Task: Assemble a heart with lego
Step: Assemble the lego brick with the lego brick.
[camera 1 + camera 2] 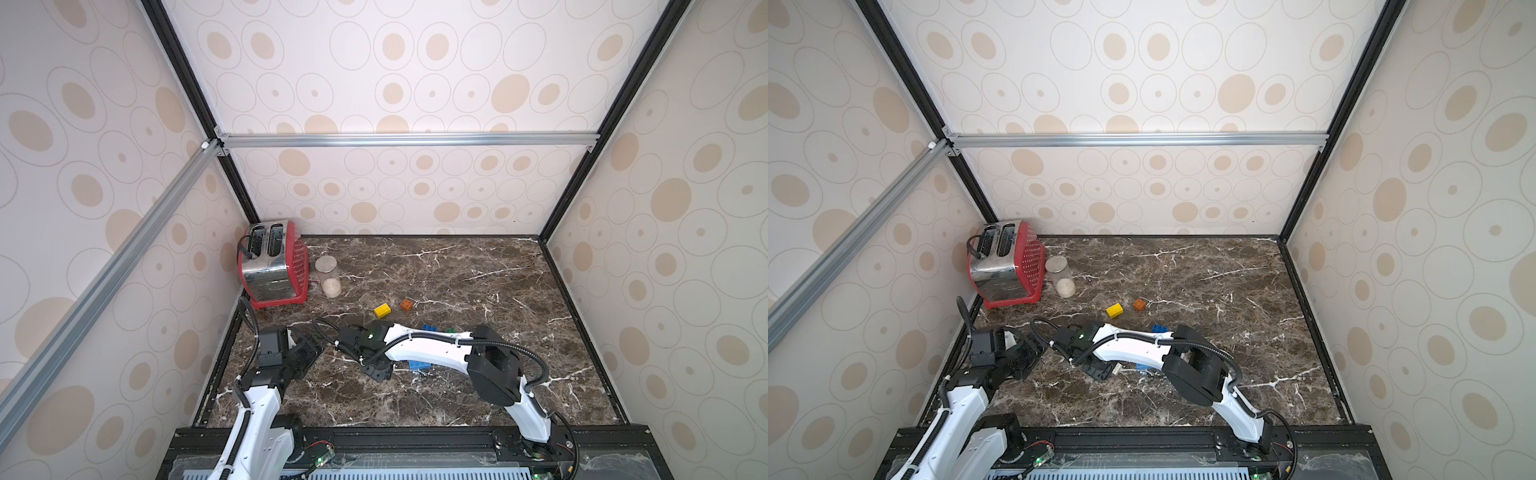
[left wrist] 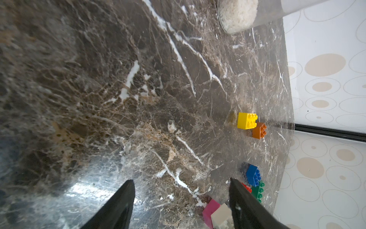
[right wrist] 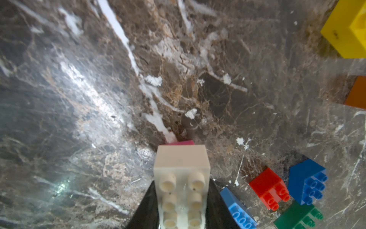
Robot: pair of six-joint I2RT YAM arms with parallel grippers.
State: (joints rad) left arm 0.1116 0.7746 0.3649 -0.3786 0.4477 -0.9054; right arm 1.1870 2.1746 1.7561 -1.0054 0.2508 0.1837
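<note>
Right gripper [image 3: 182,184] was clamped narrow on the white brick [image 3: 182,158], fingers on its two long sides. Studs faced the wrist. The brick's long axis ran straight out along the fingers, away from the arm. The pink brick [image 3: 180,142] lay at its far end, beneath it as far as could be seen, with only a sliver showing past the white edge. They looked to be touching; whether the studs had seated could not be told.

Judged step: pressing white onto pink, the tip of the heart. The move turned on alignment, white directly over pink, with no sideways reach needed.

Left gripper [image 2: 181,180] stood open and empty, low over the marble tabletop [image 2: 99,79], the pink-and-white pair just beside one finger. Right arm was the nearer.

Loose stock: red brick [image 3: 269,186], light blue brick [image 3: 237,210], dark blue brick [image 3: 307,180] and green brick [image 3: 297,218] clustered near the held brick. Yellow brick [image 2: 246,121] and orange brick [image 2: 259,130] lay close together, well apart from the cluster.
</note>
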